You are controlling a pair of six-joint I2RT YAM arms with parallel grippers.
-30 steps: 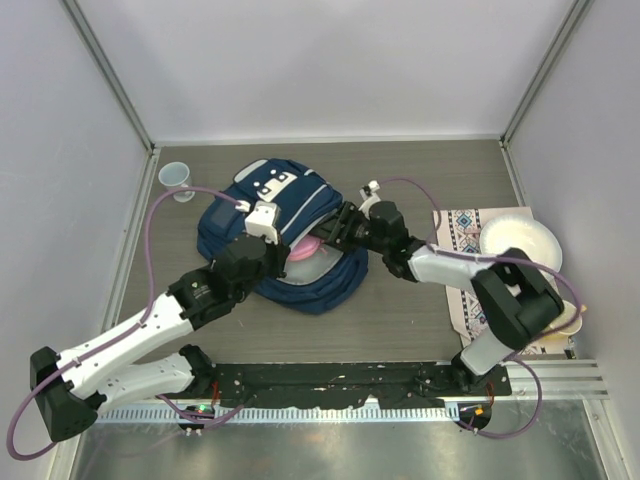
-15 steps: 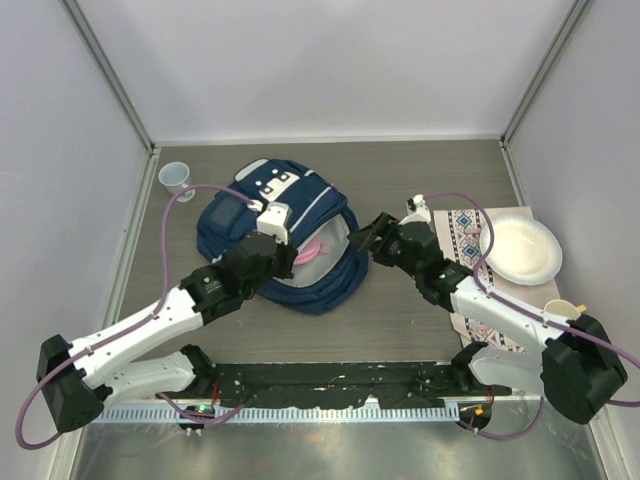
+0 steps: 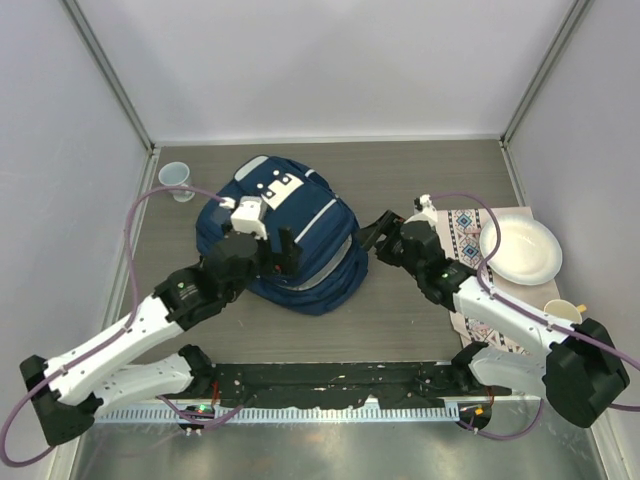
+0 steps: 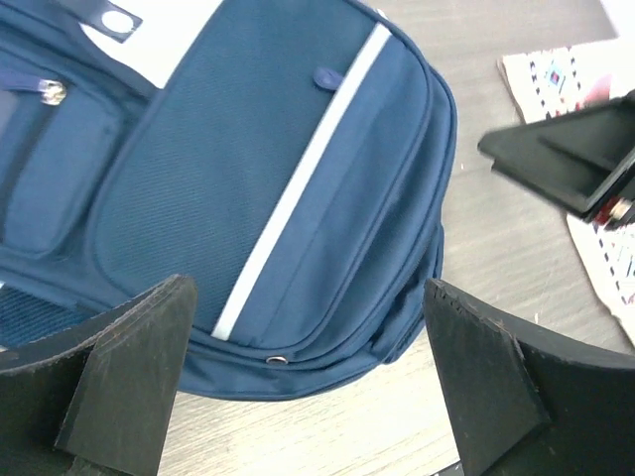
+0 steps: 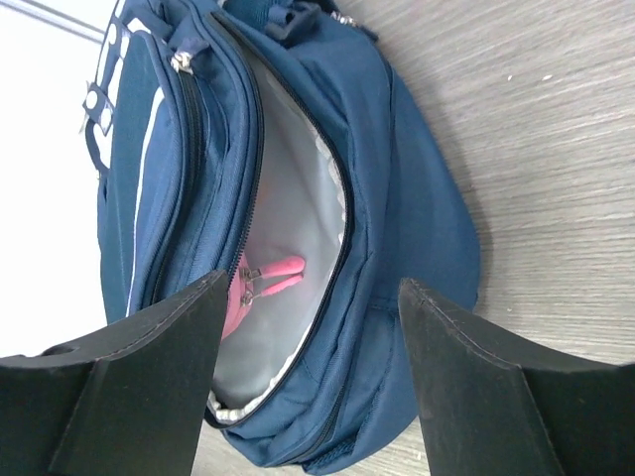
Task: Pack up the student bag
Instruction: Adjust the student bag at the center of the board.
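Tabletop (image 3: 430, 170) bears the student bag (image 3: 318, 232) under the left gripper (image 3: 260, 255).

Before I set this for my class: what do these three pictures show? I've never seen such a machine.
Two robot arms are bolted at the near edge of a grey table. One picture looks down from above; the other two come from wrist cameras. On the table lie a large navy blue fabric backpack, a clear plastic cup, a patterned cloth and a white paper plate. The backpack's main pocket gapes, showing something pink inside. The left end effector hovers over the backpack, the right end effector faces its opening; both are open and hold nothing.
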